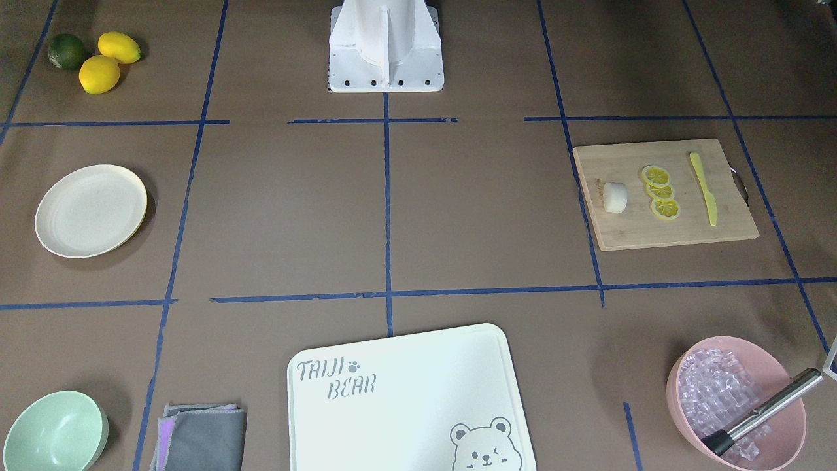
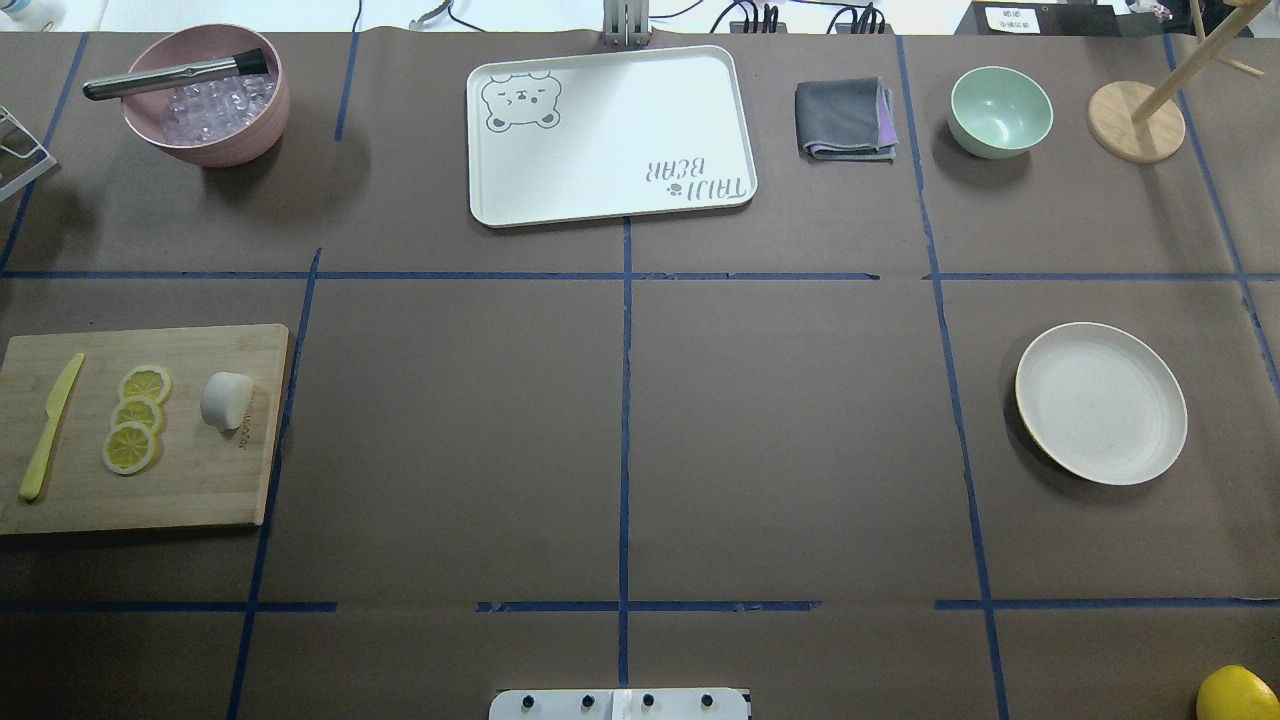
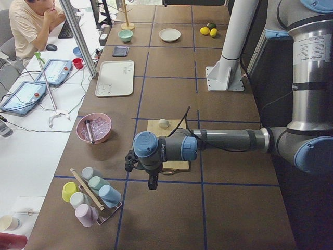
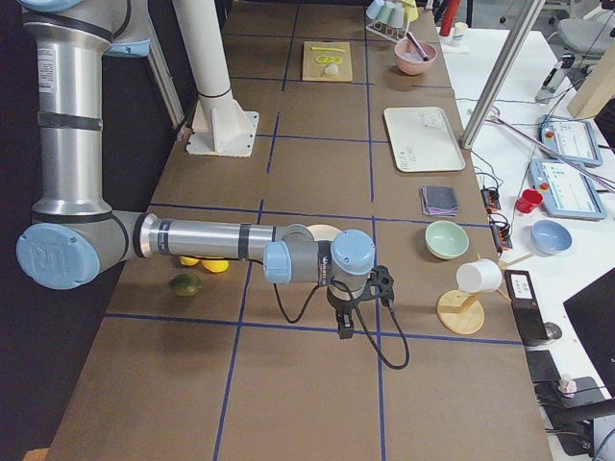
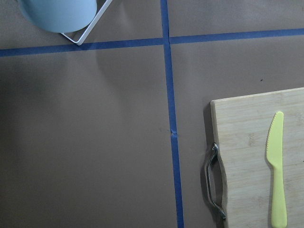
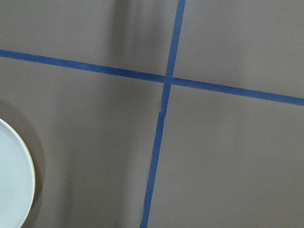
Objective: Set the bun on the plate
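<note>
We see the bun [image 2: 226, 400] lying on the wooden board [image 2: 200, 480] at the left end of the table [image 2: 620, 420], just right of three lemon slices [image 2: 138, 415]. A yellow knife [image 2: 50, 425] lies to the left of the slices. The plate [image 2: 1101, 402] sits bare on the right side of the table, well apart from the bun, with the table's middle squares between them. The left gripper [image 3: 152, 183] hangs above the table off the left end of the board, where its wrist camera catches the board's metal handle and the knife. It holds nothing we can see, and its jaws are parted. The right gripper [image 4: 344, 331] hangs above the table near the plate, whose rim shows at the edge of its wrist view. Its jaws are parted too.
</note>
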`<state>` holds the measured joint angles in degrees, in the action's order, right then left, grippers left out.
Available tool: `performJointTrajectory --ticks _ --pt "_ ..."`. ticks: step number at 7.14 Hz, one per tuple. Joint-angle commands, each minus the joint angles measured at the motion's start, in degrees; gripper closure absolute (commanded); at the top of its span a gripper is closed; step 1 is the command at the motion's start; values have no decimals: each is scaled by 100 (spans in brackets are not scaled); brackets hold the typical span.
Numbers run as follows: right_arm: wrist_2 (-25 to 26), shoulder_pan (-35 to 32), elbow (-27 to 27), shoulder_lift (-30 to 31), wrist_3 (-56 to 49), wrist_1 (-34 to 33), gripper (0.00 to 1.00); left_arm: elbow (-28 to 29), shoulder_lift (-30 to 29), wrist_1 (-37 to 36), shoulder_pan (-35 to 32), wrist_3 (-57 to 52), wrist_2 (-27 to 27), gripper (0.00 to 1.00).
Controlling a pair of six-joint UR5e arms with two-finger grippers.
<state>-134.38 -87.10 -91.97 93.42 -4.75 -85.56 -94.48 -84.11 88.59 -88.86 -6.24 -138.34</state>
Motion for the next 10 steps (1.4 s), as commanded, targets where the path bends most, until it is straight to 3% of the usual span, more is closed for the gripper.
performJointTrajectory --ticks 1,4,5,7,9,10 --pt "-18 0 -14 -8 9 4 0 0 -17 0 9 9 0 0" --pt "-114 105 -136 -70 410 56 0 -79 -17 0 0 9 0 0" --pt "-219 497 -224 -44 1214 614 0 -70 -17 0 9 9 -8 0" --pt "-141 1420 -138 140 3261 2343 0 -62 -35 0 9 9 -9 0" --pt "314 2317 -32 386 4583 3628 0 -18 -35 9 18 9 0 0" --pt "534 2634 125 448 4849 3938 0 -9 -35 9 26 9 0 0"
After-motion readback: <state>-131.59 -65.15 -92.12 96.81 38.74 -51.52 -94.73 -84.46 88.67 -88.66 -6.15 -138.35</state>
